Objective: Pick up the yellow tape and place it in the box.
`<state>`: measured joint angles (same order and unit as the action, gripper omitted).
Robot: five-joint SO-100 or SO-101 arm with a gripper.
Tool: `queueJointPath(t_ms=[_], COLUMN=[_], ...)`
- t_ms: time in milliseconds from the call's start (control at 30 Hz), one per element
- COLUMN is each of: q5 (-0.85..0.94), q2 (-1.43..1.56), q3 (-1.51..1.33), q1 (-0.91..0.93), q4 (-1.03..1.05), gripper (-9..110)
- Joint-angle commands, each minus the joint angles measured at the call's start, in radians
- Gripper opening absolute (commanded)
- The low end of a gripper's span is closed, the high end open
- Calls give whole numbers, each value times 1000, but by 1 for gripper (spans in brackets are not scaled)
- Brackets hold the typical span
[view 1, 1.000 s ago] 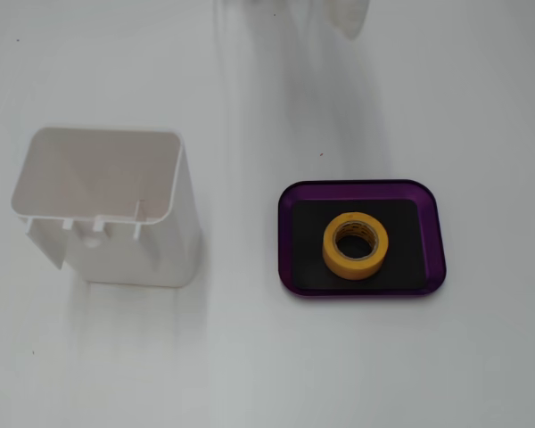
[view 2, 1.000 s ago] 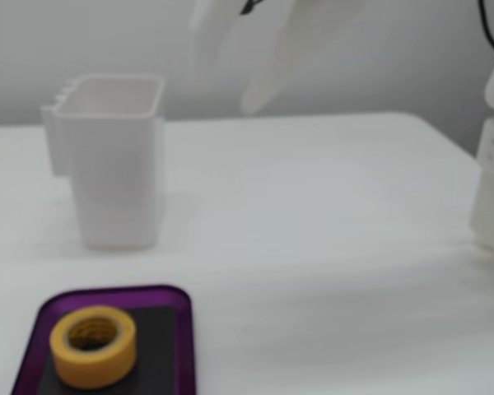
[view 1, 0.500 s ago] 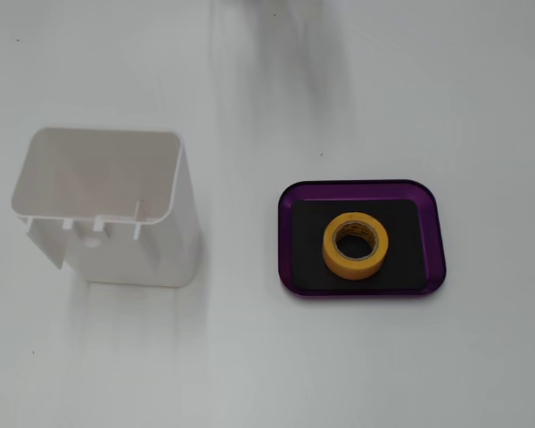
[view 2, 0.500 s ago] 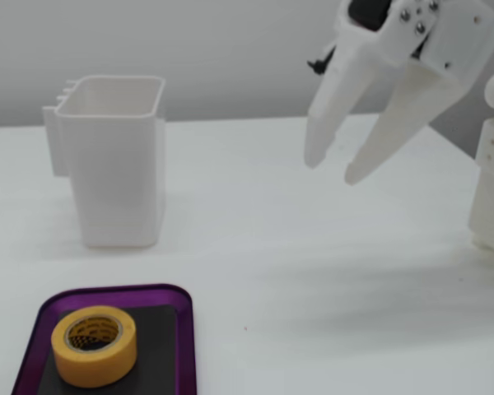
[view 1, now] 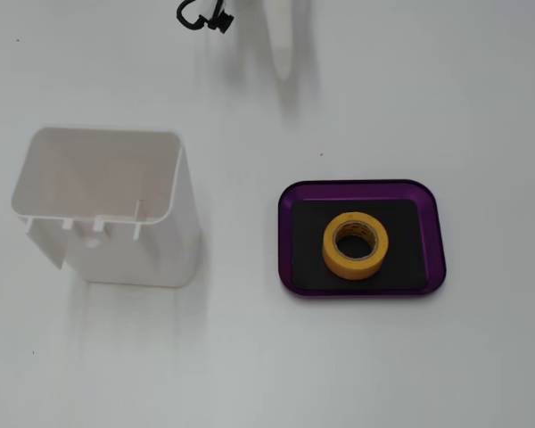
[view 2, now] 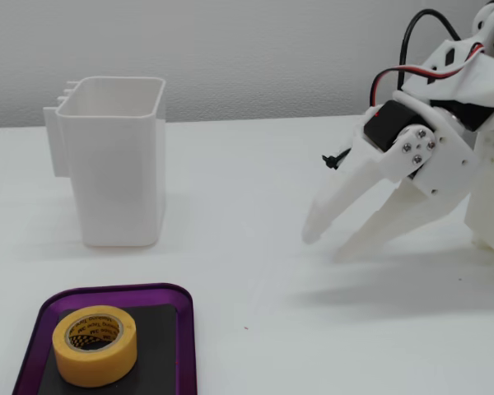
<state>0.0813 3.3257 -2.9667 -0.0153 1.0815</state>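
The yellow tape [view 1: 355, 245] [view 2: 94, 346] lies flat inside the box [view 1: 432, 232] [view 2: 185, 329], on its black bottom, hole upward. The tool [view 2: 325, 245] is released and empty, its two white fingers spread apart, angled down close above the worktop [view 2: 255, 206], well apart from the box. In the top-down fixed view only one fingertip [view 1: 283, 53] enters at the upper edge. A tall white container [view 1: 107, 205] [view 2: 115, 160] stands upright, apart from the box.
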Motion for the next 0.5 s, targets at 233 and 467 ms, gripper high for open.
queueJointPath(t_ms=[233,467], q5=[-160,-160], q2=[132,132], q3=[-78,-78], q1=[2,-5], q4=[127,135], gripper=[9,-1])
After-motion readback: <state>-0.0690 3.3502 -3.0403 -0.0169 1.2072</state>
